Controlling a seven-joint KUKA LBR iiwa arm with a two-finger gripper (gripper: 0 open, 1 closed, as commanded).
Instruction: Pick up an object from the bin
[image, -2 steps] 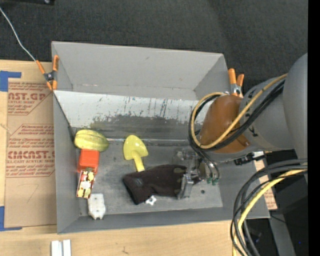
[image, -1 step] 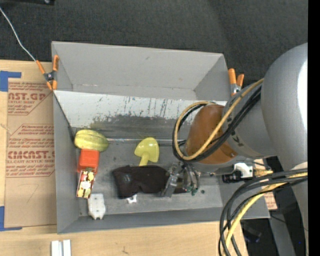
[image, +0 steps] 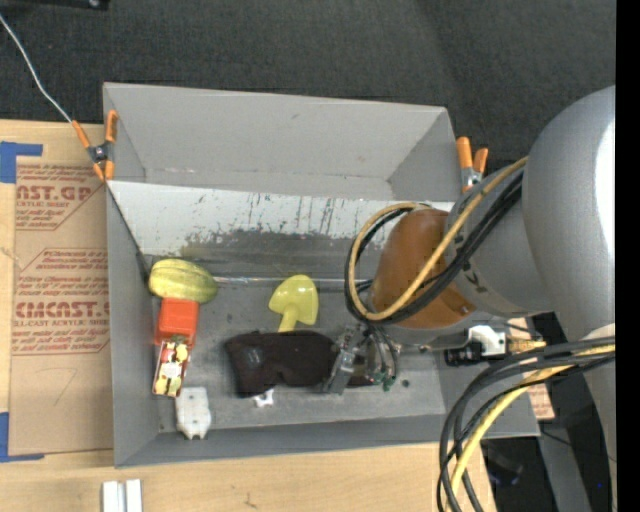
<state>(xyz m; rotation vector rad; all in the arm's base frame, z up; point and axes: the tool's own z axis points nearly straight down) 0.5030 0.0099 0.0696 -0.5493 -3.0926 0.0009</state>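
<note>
Light even and fairly bright from overhead; the bin (image: 270, 140) has its back wall lit brightest, without strong glare. Soft shadow on the bin floor's right side, under the arm (image: 575, 210). Dim beyond the bin's far rim.

Red print on the cardboard sheet (image: 50, 300) beside the bin (image: 280, 130)

The print repeats in slanted blocks. The large logo at the top, cut off by the bin's wall, reads "…CAST.G.P". A second logo lower down again ends in "CAST", with "CELL-CAST ACRYLIC SHEET" beneath it. The finer lines between them are too small to read. In the bin, the orange box (image: 176, 322) has a pale label at its near end, also illegible.
</note>
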